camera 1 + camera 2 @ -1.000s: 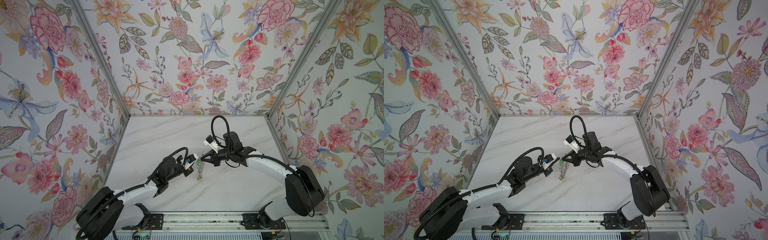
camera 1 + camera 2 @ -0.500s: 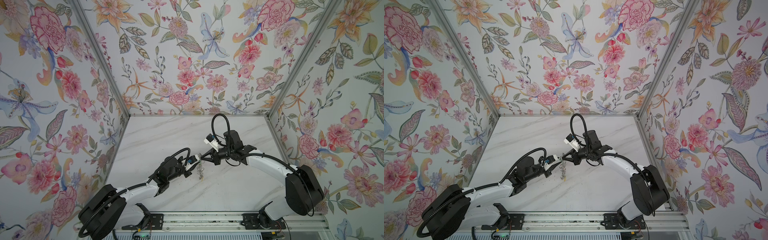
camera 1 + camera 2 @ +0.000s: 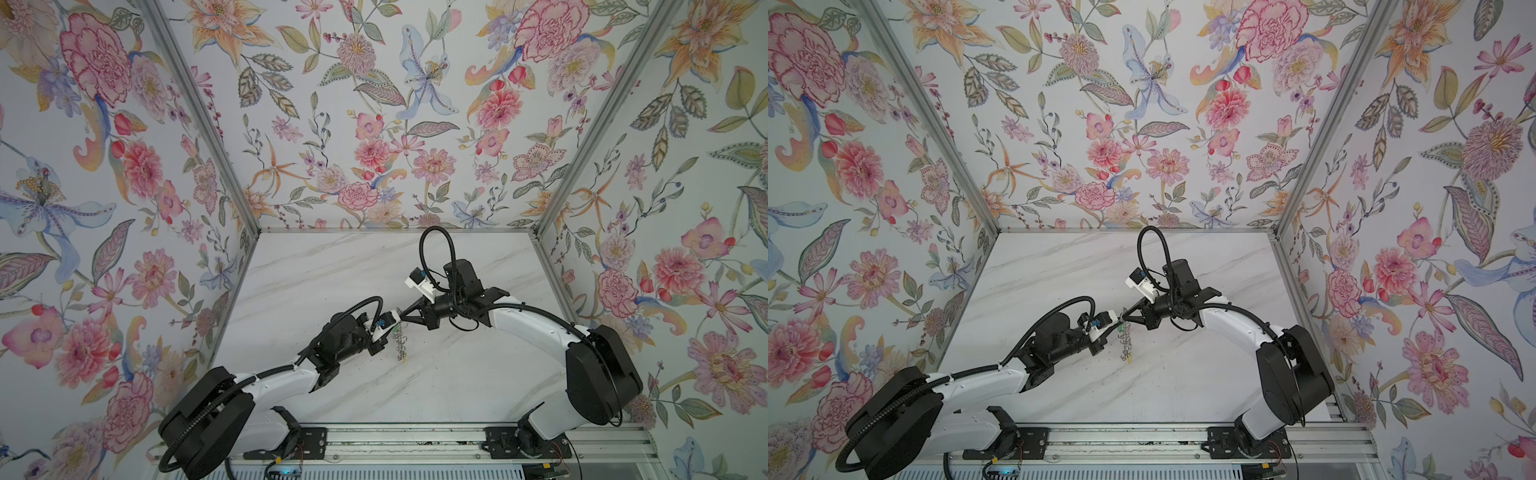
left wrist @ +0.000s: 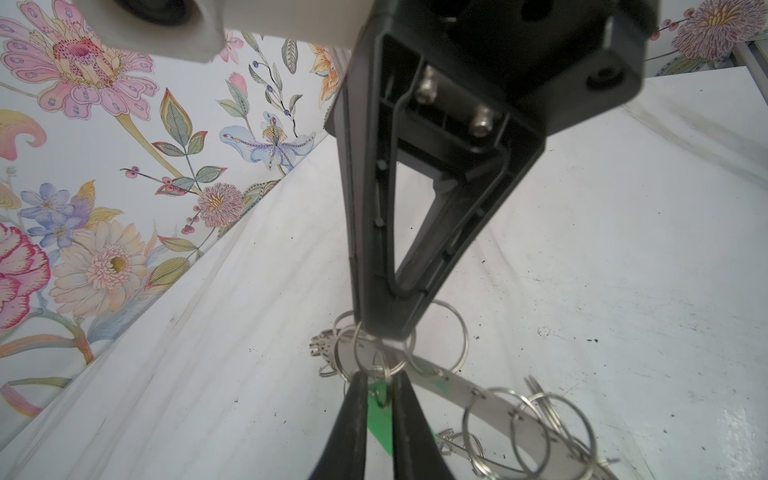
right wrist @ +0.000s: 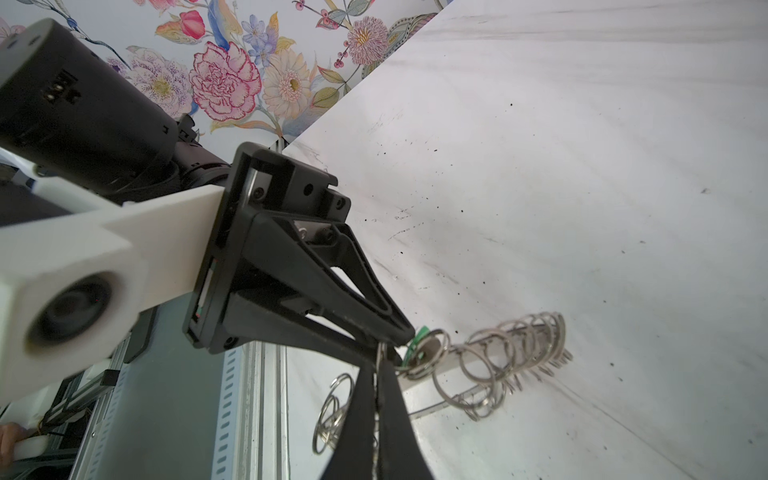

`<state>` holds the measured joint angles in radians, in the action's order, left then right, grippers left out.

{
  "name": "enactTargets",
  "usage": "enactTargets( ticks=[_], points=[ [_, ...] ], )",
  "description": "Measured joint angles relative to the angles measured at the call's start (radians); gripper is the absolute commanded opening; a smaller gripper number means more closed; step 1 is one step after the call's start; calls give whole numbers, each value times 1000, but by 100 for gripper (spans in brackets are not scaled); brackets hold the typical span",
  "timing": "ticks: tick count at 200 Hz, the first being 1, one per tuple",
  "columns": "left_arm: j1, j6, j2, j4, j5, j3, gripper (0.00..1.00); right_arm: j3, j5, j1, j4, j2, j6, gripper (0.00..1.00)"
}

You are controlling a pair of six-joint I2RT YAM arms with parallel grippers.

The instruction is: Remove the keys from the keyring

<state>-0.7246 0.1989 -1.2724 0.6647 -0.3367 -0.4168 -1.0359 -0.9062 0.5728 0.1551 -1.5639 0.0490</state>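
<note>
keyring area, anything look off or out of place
Small dark specks litter the marble table around the keyring, like dirt or grit. The keyring is held on edge, pinched by the right gripper; nothing looks damaged.

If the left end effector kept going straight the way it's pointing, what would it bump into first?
Probably the green key tag between its fingertips, then the keyring clamped by the right end effector just beyond.

Over the middle of the counter point(image 3: 332, 270), the keyring point(image 3: 400, 347) hangs edge-on between both arms. The left end effector point(image 3: 392, 331) sits just left of its upper end, and the right end effector point(image 3: 402, 319) meets that end from the right.
</note>
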Motion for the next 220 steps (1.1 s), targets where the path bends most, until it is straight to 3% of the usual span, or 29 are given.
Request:
enactTargets(
  ticks=[53,220],
  points=[
    [-3,4,-5,-6,2,-6,0,-17,-2,2,18,-6,5,0],
    [-14,4,69,1,83,37,0,-29,-3,8,40,-48,26,0]
  ],
)
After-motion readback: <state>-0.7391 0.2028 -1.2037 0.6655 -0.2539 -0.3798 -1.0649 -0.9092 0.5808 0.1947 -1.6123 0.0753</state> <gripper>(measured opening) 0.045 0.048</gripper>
